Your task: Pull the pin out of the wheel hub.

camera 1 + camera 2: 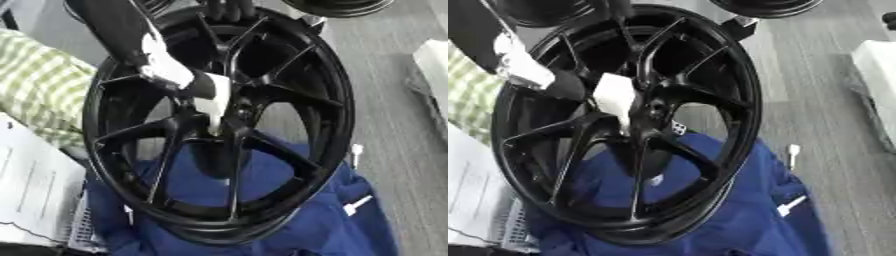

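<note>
My left hand (213, 97) came in from the far left on a black arm (114, 30) with a pale wrist section, and it reached down onto the centre of the wheel (223, 125). The palm was white and the one finger I could see was black, and they pointed down toward the hub (223, 131), the fingertip lying right at a white block in the middle where the spokes meet. I could not tell whether the fingers were apart or closed on anything, because the hand covered its own grip and the view was smeared. The pin itself I could not make out for certain at the hub. Whether my right hand showed in either eye I could not tell. The wheel was black, with thin spokes forking out from the hub to the rim, and it stood tilted, its near edge resting on a blue cloth (297, 220) that lay crumpled beneath it and showed through the gaps between the spokes. The fingers of a dark hand gripped the wheel's far rim at the top, but I could not say whose. To the left lay a green checked cloth (39, 85), and nearer, white paper (31, 190). Grey floor (389, 90) ran along the right side, and part of a second black wheel (767, 6) showed at the far edge.
</note>
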